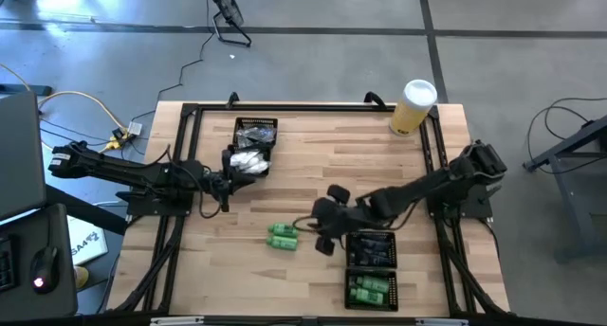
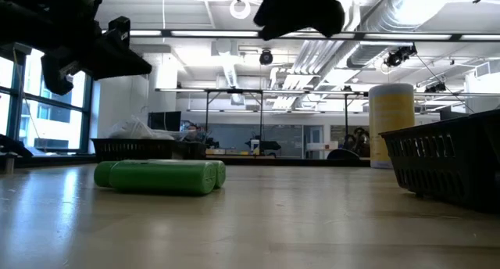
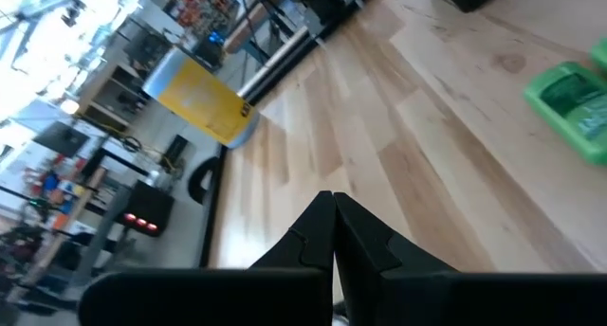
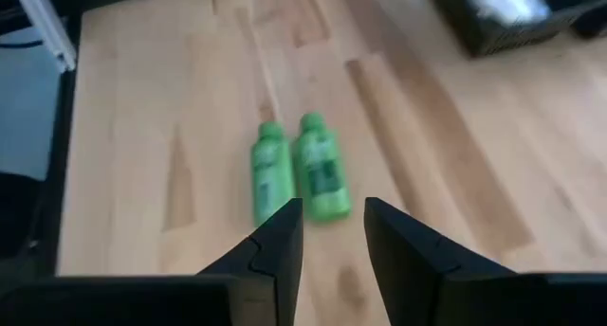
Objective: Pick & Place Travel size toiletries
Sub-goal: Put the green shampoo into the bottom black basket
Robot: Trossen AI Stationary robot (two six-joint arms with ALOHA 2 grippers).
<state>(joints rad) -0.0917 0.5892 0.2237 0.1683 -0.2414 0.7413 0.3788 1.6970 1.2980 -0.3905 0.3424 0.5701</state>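
We see two bright green little bottles (image 1: pixel 283 237) lying side by side on the bare wooden table (image 1: pixel 313 165), touching each other, smooth plastic cylinders with rounded caps. The right gripper (image 1: pixel 321 233) hovers just beside them, and in its wrist view its two dark fingers (image 4: pixel 270 239) stand partly spread with a gap between them, holding nothing; the bottles (image 4: pixel 299 170) lie just beyond the tips. Under the right arm sits a black mesh tray (image 1: pixel 372 269) with more green bottles (image 1: pixel 370 289) in its near compartment and dark items in the other; we cannot tell what those are. The left gripper (image 1: pixel 230 179) waits beside a second mesh tray (image 1: pixel 254 142) holding white crinkly packets (image 1: pixel 249 161), its fingers (image 3: pixel 327 241) pressed together and empty. A tall yellow cylinder (image 1: pixel 413 107) with a white lid stands at the table's far corner.
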